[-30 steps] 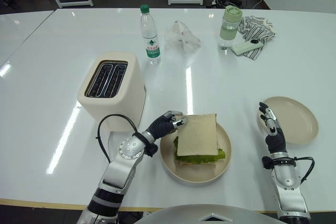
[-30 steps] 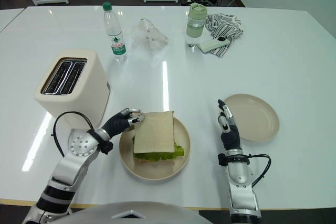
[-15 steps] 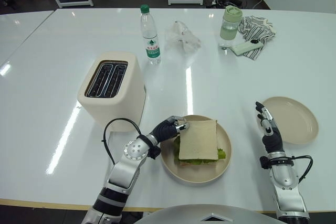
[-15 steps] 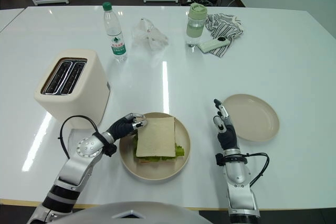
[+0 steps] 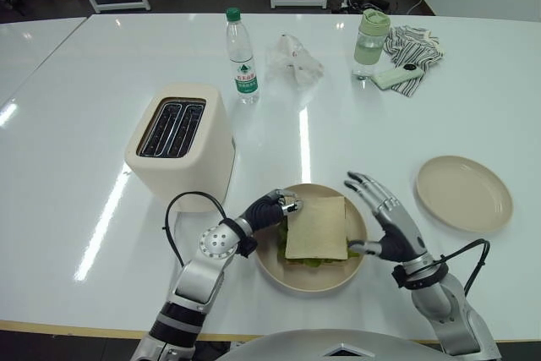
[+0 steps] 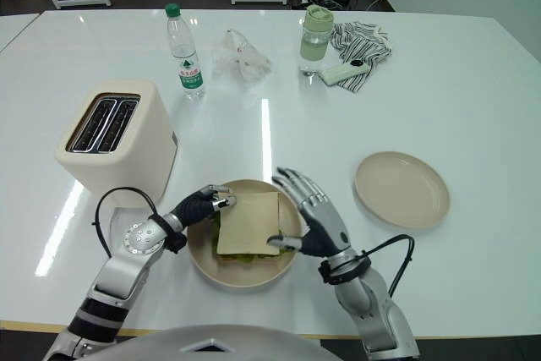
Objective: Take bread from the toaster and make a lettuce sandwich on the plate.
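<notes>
- The left hand (image 5: 269, 206) sits at the left edge of the sandwich (image 5: 315, 226), fingers curled and tips pinched on its far-left corner.
- The left forearm (image 5: 196, 281) slants away from the sandwich, down and to the left.
- The right hand (image 5: 387, 221) stands at the sandwich's right edge, palm toward it, fingers spread, thumb hovering above the near-right side.
- The right forearm (image 5: 444, 310) slants down and to the right.
</notes>
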{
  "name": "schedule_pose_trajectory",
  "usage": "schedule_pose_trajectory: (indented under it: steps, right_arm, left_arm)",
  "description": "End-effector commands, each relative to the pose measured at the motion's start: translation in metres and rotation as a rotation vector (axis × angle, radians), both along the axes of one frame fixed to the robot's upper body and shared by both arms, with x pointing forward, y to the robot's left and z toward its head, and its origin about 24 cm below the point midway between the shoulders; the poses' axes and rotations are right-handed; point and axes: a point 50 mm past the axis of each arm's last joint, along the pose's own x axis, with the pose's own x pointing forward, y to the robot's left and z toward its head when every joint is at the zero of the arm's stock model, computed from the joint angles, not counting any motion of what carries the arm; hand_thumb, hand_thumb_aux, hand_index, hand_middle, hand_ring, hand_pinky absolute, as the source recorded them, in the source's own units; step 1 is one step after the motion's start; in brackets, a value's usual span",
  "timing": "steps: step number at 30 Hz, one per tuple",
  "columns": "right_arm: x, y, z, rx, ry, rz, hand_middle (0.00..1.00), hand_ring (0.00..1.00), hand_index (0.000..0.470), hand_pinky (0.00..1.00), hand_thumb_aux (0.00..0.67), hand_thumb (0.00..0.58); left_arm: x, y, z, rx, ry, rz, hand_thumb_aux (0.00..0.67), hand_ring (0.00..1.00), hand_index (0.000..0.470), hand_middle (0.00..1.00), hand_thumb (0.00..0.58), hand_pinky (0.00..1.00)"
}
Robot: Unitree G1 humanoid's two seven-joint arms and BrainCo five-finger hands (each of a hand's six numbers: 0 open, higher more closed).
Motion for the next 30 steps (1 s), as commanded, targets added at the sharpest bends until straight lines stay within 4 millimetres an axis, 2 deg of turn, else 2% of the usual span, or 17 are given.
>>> schedule_pose_trajectory:
  steps: [1,9,11,17,21,26,27,28,29,30]
  right_arm:
    - [-0.012,0.008,-0.002,-0.173,-0.069,0.099,0.00,0.00,0.000,0.00,0.000,0.000]
    - [-0.022,0.017,-0.015,-0.323,-0.085,0.184,0.00,0.00,0.000,0.00,0.000,0.000]
    - [-0.022,0.019,-0.025,-0.358,-0.050,0.197,0.00,0.00,0.000,0.00,0.000,0.000]
    - [-0.024,0.019,-0.071,-0.537,0.155,0.220,0.00,0.00,0.000,0.00,0.000,0.000]
    - [-0.026,0.024,-0.086,-0.562,0.238,0.239,0.00,0.00,0.000,0.00,0.000,0.000]
    - [-0.030,0.029,-0.095,-0.603,0.294,0.256,0.00,0.00,0.000,0.00,0.000,0.000]
    - [-0.030,0.029,-0.095,-0.603,0.303,0.255,0.00,0.00,0.000,0.00,0.000,0.000]
    - [-0.030,0.029,-0.096,-0.592,0.318,0.249,0.00,0.00,0.000,0.00,0.000,0.000]
    - [-0.030,0.028,-0.096,-0.583,0.331,0.233,0.00,0.00,0.000,0.00,0.000,0.000]
    - [-0.028,0.025,-0.097,-0.592,0.343,0.216,0.00,0.00,0.000,0.00,0.000,0.000]
  left_arm:
    - [0.001,0.004,-0.005,0.034,0.011,0.012,0.670,1.00,0.470,1.00,0.580,1.00]
    - [0.001,0.005,-0.007,0.046,0.013,0.016,0.670,1.00,0.470,1.00,0.580,1.00]
    - [0.001,0.005,-0.007,0.048,0.012,0.017,0.670,1.00,0.470,1.00,0.580,1.00]
    - [0.001,0.006,-0.007,0.054,0.007,0.017,0.670,1.00,0.470,1.00,0.580,1.00]
    - [0.001,0.006,-0.006,0.053,0.004,0.017,0.670,1.00,0.470,1.00,0.580,1.00]
    - [0.001,0.006,-0.002,0.073,-0.036,0.021,0.670,1.00,0.470,1.00,0.580,1.00]
    - [0.002,0.007,-0.001,0.128,-0.082,0.025,0.628,1.00,0.441,1.00,0.578,1.00]
    - [0.003,0.008,0.000,0.201,-0.135,0.027,0.097,0.74,0.068,0.74,0.156,0.74]
    - [0.004,0.009,0.000,0.269,-0.189,0.026,0.000,0.20,0.000,0.20,0.000,0.20]
    - [0.007,0.010,0.002,0.327,-0.247,0.046,0.000,0.00,0.000,0.00,0.000,0.00]
